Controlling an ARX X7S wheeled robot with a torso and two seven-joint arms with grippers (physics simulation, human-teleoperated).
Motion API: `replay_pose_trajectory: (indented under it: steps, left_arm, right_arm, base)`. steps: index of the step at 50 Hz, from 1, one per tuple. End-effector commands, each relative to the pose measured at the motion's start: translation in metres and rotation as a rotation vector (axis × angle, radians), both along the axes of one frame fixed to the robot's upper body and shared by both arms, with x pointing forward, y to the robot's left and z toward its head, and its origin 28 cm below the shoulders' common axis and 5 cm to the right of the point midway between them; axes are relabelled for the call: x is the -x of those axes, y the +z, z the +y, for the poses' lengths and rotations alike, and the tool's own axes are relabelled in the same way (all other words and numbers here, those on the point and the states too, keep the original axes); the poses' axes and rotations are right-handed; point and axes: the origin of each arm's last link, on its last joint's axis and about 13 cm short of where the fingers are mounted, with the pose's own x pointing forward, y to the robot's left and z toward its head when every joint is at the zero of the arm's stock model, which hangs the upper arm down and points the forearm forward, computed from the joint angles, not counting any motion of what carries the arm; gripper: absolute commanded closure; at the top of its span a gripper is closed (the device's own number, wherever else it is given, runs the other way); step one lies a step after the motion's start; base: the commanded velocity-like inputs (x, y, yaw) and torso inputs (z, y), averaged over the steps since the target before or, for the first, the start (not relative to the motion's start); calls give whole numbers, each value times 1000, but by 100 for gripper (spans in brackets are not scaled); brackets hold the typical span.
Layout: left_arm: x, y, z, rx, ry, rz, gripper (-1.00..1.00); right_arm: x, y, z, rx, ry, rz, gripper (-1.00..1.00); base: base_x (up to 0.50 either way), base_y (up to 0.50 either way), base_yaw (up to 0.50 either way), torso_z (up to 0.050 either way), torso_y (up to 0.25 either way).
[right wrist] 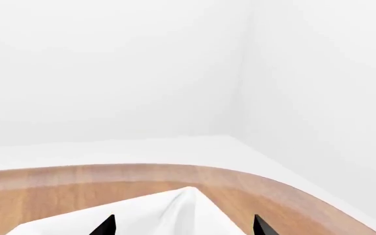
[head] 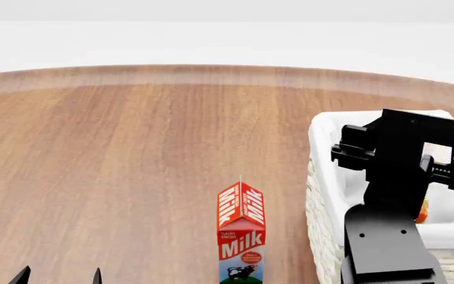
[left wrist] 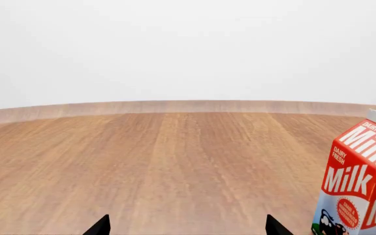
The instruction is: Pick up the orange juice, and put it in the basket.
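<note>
On the wooden table (head: pixel 116 154), orange juice (head: pixel 423 211) is glimpsed inside the basket (head: pixel 321 195), at six o'clock beneath the empty, spread right gripper (right wrist: pixel 182 226).

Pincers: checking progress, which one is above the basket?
The right pincer: its wrist view shows the basket liner between its open tips. The left pincer hangs over bare wood near the Milk carton.

Glossy black blocky right arm (head: pixel 389 236), screw holes, pointed black tool tips
</note>
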Motion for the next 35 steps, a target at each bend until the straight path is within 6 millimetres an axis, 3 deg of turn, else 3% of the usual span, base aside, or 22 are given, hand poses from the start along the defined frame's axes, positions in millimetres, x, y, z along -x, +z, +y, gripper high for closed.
replay_pose_trajectory:
  steps: [1,15,35]
  left_arm:
    - [0,0,0,0,0,0,-100]
    - [0,0,0,0,0,0,-100]
    - [0,0,0,0,0,0,-100]
  right_arm:
    - [0,4,1,11,8,-7,-100]
    - [4,12,5,2,32,-39,-100]
    - [43,38,13,5,153,-215,-100]
  base:
    - [0,0,0,0,0]
    - [0,0,0,0,0]
    - [0,0,0,0,0]
